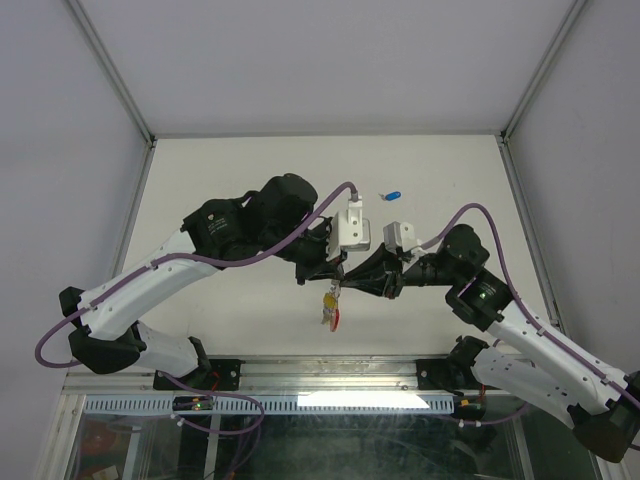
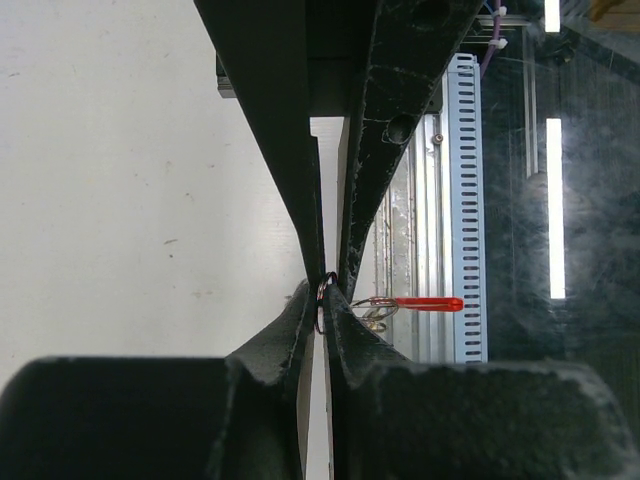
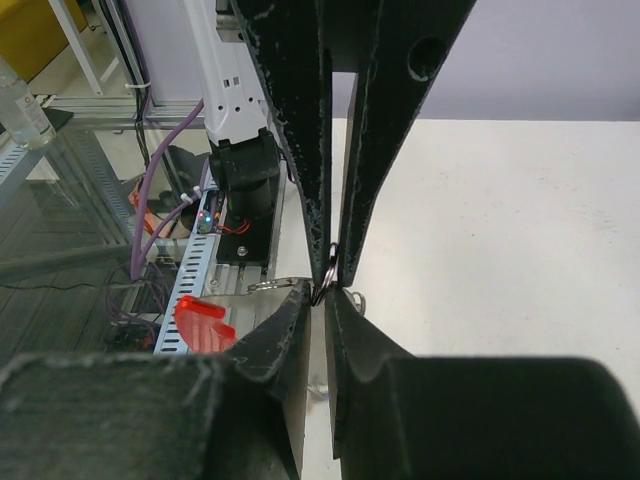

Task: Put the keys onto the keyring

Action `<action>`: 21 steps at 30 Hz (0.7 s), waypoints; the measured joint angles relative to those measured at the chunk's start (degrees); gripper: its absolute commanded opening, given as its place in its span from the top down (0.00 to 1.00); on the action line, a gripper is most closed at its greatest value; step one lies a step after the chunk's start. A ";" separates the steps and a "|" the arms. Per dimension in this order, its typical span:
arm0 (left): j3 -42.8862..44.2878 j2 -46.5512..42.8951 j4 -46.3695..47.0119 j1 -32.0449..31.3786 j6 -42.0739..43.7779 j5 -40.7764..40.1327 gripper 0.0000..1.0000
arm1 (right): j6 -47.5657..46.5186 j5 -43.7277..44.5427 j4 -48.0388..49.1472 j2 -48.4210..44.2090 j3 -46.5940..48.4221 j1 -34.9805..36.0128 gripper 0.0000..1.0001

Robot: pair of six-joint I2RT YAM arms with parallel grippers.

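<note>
We find the left gripper [image 2: 322, 302] with its jaws pressed together on the keyring [image 2: 320, 288], which shows edge-on in the left wrist view as a thin wire line between the fingertips. The right gripper [image 3: 318, 298] meets it tip to tip from the opposite side, its jaws likewise clamped on the same ring with only a narrow slit between them. Both grippers are raised above the table [image 1: 250, 180], near its middle, with the ring pinched between the two pairs of fingertips.

Outward from the pinch point:
- The red key [image 2: 430, 303] projects sideways from the ring in the left wrist view, with a silvery metal part just beside the ring.
- In the top view we see the yellow key [image 1: 328, 297] hanging directly below the fingertips, and the red key just under it.
- The blue key [image 1: 391, 194] lies alone on the table toward the far edge, well apart from both grippers and from the ring
</note>
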 measured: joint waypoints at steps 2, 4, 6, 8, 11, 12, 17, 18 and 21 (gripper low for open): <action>0.00 -0.07 0.28 0.00 -0.04 0.02 0.92 | 0.02 -0.02 0.04 -0.02 0.00 0.02 1.00; -0.04 -0.37 0.74 0.00 -0.09 0.22 0.92 | 0.39 0.63 0.24 -0.11 0.11 0.11 1.00; -0.50 -1.18 1.64 0.02 -0.17 0.31 0.96 | 0.83 1.38 0.63 -0.20 0.37 0.17 1.00; -1.11 -2.29 3.04 0.02 -0.42 0.48 1.00 | 1.40 2.10 1.46 -0.24 0.83 0.37 1.00; -1.51 -3.65 4.66 0.02 -0.66 0.61 1.00 | 2.01 2.54 2.67 -0.39 1.31 0.42 1.00; -1.55 -3.87 4.94 0.02 -0.70 0.61 1.00 | 2.14 2.67 2.97 -0.50 1.40 0.44 1.00; -1.86 -4.22 5.90 0.02 -0.96 0.63 1.00 | 2.16 3.43 2.89 -1.11 1.53 0.52 1.00; -1.86 -4.22 5.97 0.02 -1.07 0.61 1.00 | 2.14 3.50 2.71 -1.20 1.53 0.52 1.00; -1.86 -4.22 6.34 0.00 -1.14 0.61 0.85 | 1.97 3.76 2.12 -1.62 1.68 0.55 1.00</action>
